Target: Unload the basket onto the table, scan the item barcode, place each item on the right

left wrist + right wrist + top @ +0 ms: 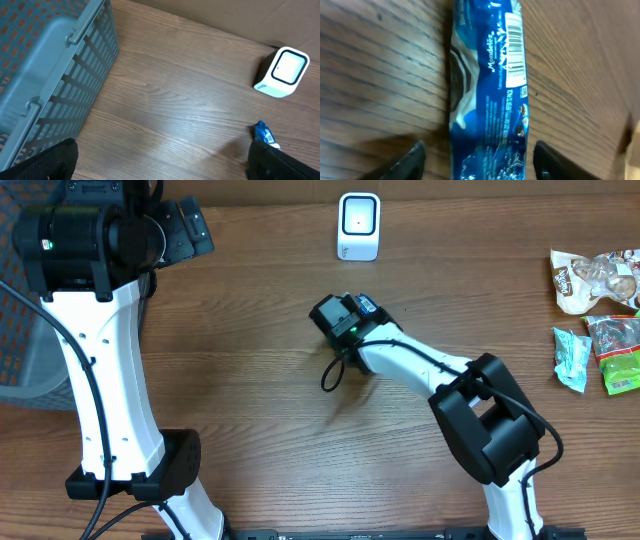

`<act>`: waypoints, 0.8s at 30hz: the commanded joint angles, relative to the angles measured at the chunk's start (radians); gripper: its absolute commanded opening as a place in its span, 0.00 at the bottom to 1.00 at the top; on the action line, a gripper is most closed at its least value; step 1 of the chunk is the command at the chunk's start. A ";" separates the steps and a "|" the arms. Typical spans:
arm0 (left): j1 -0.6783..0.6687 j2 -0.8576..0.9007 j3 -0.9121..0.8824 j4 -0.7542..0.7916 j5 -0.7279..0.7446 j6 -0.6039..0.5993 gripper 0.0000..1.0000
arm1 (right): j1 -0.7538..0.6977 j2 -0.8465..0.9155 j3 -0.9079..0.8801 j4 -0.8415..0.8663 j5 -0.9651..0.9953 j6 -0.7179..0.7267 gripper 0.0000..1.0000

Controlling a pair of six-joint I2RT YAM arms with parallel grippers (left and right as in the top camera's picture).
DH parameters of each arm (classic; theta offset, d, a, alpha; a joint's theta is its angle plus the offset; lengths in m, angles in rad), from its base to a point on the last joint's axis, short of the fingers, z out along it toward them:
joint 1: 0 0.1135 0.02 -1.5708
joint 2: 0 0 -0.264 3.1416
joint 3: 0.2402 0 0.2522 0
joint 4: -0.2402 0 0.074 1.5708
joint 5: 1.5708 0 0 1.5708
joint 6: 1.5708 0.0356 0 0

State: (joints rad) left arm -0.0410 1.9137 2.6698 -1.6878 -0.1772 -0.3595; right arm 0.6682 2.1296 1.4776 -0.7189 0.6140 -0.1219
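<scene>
We find the widest open room on the brown wood-grain table (250, 380) between the two arms. Its left edge is closed off by a grey slatted plastic basket (55, 65). A cluster of assorted snack packets (595, 280) lies at the far right edge, well apart from both arms. The small white box-shaped barcode scanner (359, 225) stands near the far edge, with bare table on either side of it.

The left gripper (162, 162) hovers near the basket corner with its fingers (50, 162) spread fully. It has hold of nothing.

The right gripper (479, 147) sits over mid-table, in front of the scanner and apart from it. Its fingers (412, 162) straddle the long blue foil snack packet (487, 100). The jaws stand parted wider than the packet, with table showing between the left finger and the packet edge. We see no clamp on it.

The packet lies flat on the table, running lengthwise between the fingers. Its wrapper is glossy and creased, with white script lettering and small print. A white barcode label (515, 47) runs along one long side and faces up towards the wrist camera.

The table surface is matte with dark grain lines.
</scene>
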 commanded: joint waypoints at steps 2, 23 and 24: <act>0.002 -0.004 0.000 -0.002 -0.013 0.008 1.00 | -0.031 -0.003 0.021 -0.004 -0.115 -0.010 0.44; 0.002 -0.004 0.000 -0.002 -0.013 0.008 1.00 | -0.105 -0.083 0.270 -0.131 -0.649 -0.001 0.04; 0.002 -0.004 0.000 -0.002 -0.013 0.008 1.00 | -0.129 -0.084 0.307 -0.133 -0.735 0.031 0.04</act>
State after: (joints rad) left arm -0.0410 1.9137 2.6698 -1.6878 -0.1772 -0.3595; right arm 0.5999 2.1265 1.6699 -0.8555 0.1936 -0.1299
